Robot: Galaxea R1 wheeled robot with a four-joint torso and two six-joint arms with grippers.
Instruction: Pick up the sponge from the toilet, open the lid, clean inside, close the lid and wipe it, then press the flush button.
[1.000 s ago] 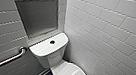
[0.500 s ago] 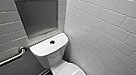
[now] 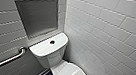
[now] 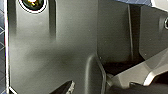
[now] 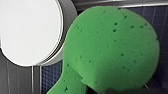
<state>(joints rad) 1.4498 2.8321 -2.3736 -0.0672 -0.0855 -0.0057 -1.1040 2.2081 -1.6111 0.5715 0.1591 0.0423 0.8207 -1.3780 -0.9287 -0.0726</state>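
Change: sponge [image 5: 110, 50] came off the lid [image 5: 27, 30] since a second ago, now just beside its rim; right jaws look clenched on it, left jaws can't tell. Lid shut, wipe probably done.

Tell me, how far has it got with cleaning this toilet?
Looks done: the sponge is off the toilet, hanging close before the right wrist camera, so it seems picked up. In hand: it hangs beside the lid, which lies closed. Whether the inside was already cleaned, I cannot tell. Probably left: the flush button, with nothing near it.
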